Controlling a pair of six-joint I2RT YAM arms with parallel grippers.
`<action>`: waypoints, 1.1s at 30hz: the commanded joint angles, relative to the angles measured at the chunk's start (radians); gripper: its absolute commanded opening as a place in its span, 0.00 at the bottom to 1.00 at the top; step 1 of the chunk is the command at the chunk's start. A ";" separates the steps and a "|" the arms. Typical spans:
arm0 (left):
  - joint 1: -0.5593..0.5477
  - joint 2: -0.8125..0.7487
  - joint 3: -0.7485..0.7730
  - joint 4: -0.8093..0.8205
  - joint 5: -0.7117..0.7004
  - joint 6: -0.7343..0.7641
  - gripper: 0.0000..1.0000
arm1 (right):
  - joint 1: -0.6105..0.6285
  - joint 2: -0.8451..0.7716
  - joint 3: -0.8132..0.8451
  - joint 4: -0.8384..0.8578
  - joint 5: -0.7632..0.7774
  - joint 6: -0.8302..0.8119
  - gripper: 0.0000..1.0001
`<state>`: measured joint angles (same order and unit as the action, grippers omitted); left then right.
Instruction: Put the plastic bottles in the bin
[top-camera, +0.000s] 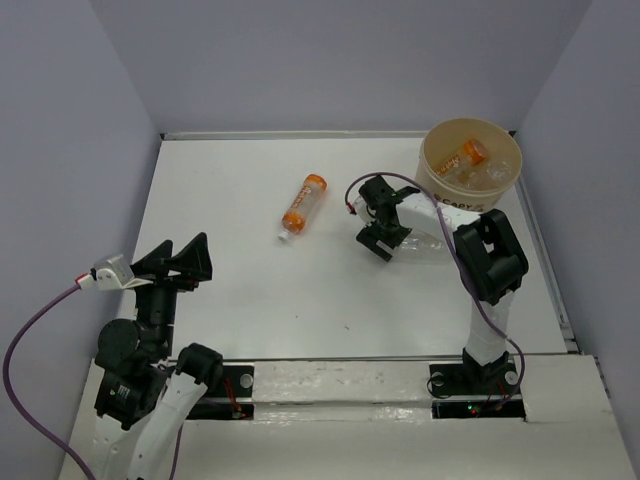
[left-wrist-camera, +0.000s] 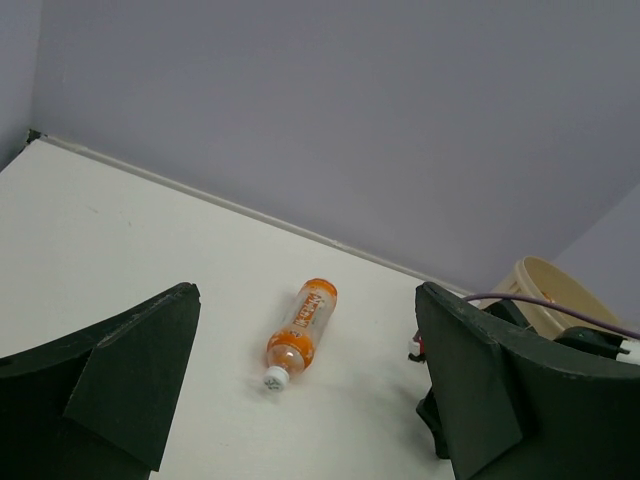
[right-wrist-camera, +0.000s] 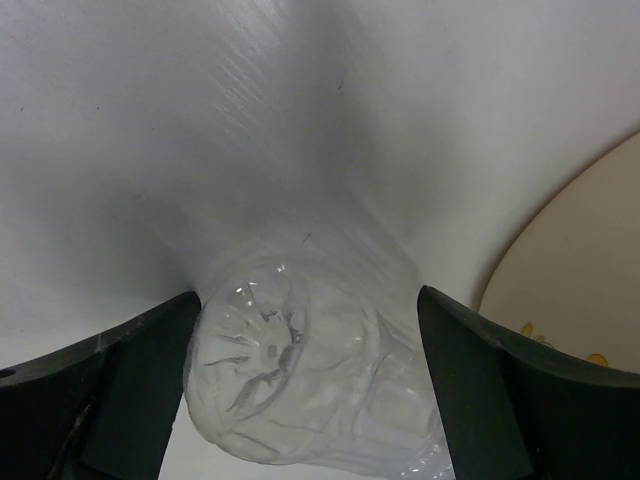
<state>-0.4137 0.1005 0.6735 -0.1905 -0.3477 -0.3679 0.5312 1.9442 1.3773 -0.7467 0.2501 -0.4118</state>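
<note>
The tan bin (top-camera: 436, 175) stands at the back right and holds an orange-labelled bottle (top-camera: 462, 157) and a clear one (top-camera: 492, 176). Another orange-labelled bottle (top-camera: 303, 205) lies on the table's middle, white cap toward me; it also shows in the left wrist view (left-wrist-camera: 300, 332). A clear bottle (top-camera: 428, 246) lies next to the bin. My right gripper (top-camera: 384, 238) is open with its jaws on either side of this clear bottle (right-wrist-camera: 300, 385), whose base faces the camera. My left gripper (top-camera: 186, 262) is open and empty, above the near left of the table.
The table is walled by grey panels on three sides. The bin's side (right-wrist-camera: 585, 270) is close on the right of my right gripper. The bin's rim (left-wrist-camera: 540, 285) shows far right in the left wrist view.
</note>
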 joint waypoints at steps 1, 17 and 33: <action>-0.007 -0.015 0.006 0.046 0.003 0.017 0.99 | 0.003 0.018 -0.017 0.055 -0.002 -0.004 0.91; -0.007 0.004 0.005 0.052 0.010 0.017 0.99 | 0.142 -0.145 0.093 0.113 -0.009 0.097 0.43; -0.007 0.010 0.006 0.052 0.013 0.018 0.99 | 0.210 -0.536 0.347 0.331 0.084 0.324 0.36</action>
<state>-0.4175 0.1005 0.6735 -0.1902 -0.3466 -0.3676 0.7456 1.4845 1.6447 -0.5556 0.2657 -0.1455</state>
